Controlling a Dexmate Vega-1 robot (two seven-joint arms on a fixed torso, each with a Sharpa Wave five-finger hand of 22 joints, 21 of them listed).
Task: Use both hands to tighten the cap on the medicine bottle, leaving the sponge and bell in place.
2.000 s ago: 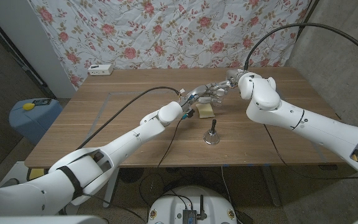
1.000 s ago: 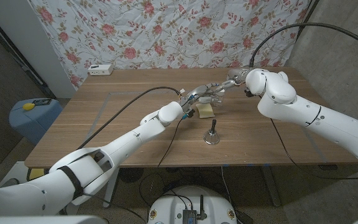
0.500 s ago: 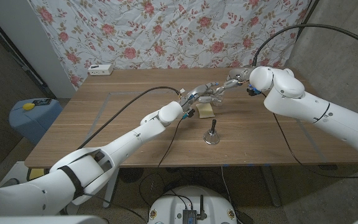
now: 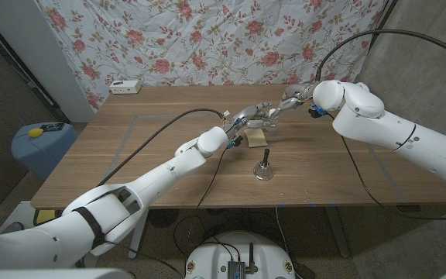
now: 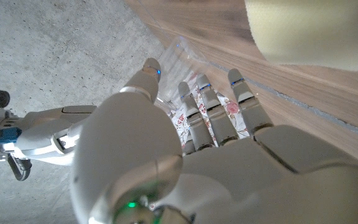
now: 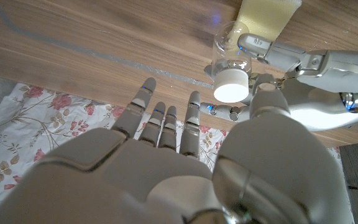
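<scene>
The clear plastic medicine bottle with a white round cap [image 6: 231, 76] is held in the left hand above the brown wooden table [image 4: 169, 155], just behind the pale yellow rectangular sponge [image 4: 255, 137]. In the right wrist view the bottle's clear body and the white cap [image 6: 231, 89] both show plainly.

The left hand [image 4: 248, 120] reaches in beside the bottle, and its fingers [image 6: 278, 53] lie against the clear body, gripping it below the cap.

The right hand [image 4: 291, 99] hovers just beyond the bottle, on the side away from the sponge. In the right wrist view its fingers [image 6: 165, 127] are extended and spread, apart from the cap, and hold nothing.

The small silver bell with a black handle [image 4: 264, 165] stands upright on the table, nearer the robot than the sponge and apart from it.

In the left wrist view the sponge [image 5: 309, 31] lies flat on the wood, with the left hand's fingers [image 5: 213, 112] near it; the bottle's clear wall shows faintly past them.
</scene>
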